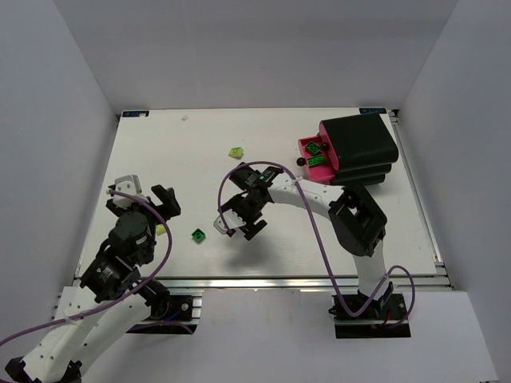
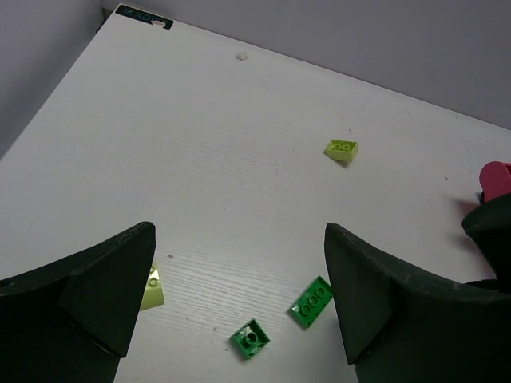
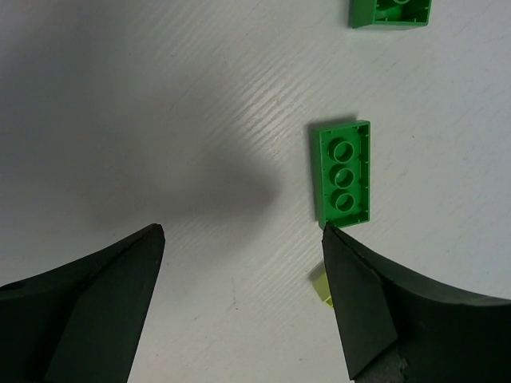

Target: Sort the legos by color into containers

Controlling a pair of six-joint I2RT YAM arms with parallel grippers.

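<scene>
Loose legos lie on the white table. A dark green square brick sits near the front and also shows in the left wrist view. A dark green three-stud brick lies just beyond my right gripper's right fingertip; it also shows in the left wrist view. A lime brick lies mid-table and another lies by my left arm. The black drawer stack stands at the back right, its magenta drawer open with green bricks inside. My left gripper and right gripper are both open and empty.
A tiny white speck lies near the back edge. A small dark round knob shows on the open drawer's front. White walls enclose the table on the left, back and right. A purple cable loops over the right arm.
</scene>
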